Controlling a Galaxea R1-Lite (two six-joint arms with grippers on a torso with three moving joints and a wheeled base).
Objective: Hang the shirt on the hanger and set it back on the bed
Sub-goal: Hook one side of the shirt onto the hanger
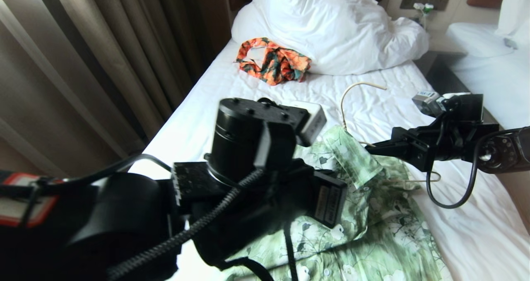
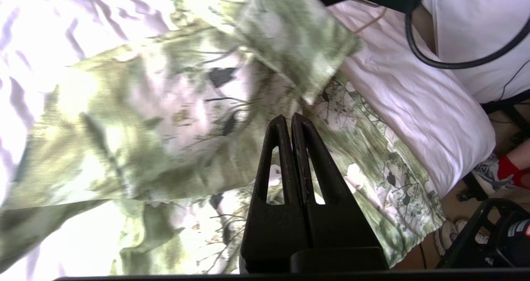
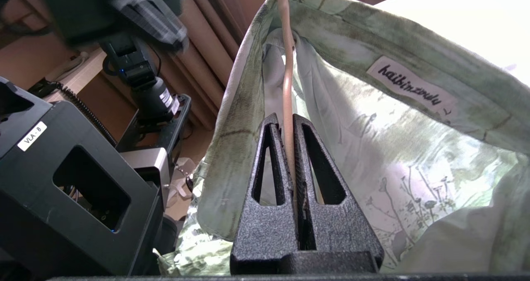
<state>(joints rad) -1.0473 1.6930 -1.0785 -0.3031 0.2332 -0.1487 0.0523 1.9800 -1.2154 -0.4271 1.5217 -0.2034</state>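
Note:
The light green flowered shirt (image 1: 372,214) lies spread on the bed (image 1: 215,107), its collar raised toward the right. My right gripper (image 1: 370,147) reaches in from the right at collar height, shut on the cream wire of the hanger (image 3: 287,74). That wire runs into the open collar (image 3: 372,148). The hanger's hook (image 1: 352,90) curves over the sheet beyond the collar. The left arm (image 1: 256,148) fills the foreground and hides its own fingers in the head view. In its wrist view the left gripper (image 2: 288,117) hangs shut over the shirt (image 2: 145,128), with no cloth visible between the jaws.
An orange-and-dark-green garment (image 1: 273,61) lies against the white pillows and duvet (image 1: 331,24) at the head of the bed. Brown curtains (image 1: 83,66) hang along the bed's left side. A second white bed (image 1: 497,66) stands at the right across a narrow gap.

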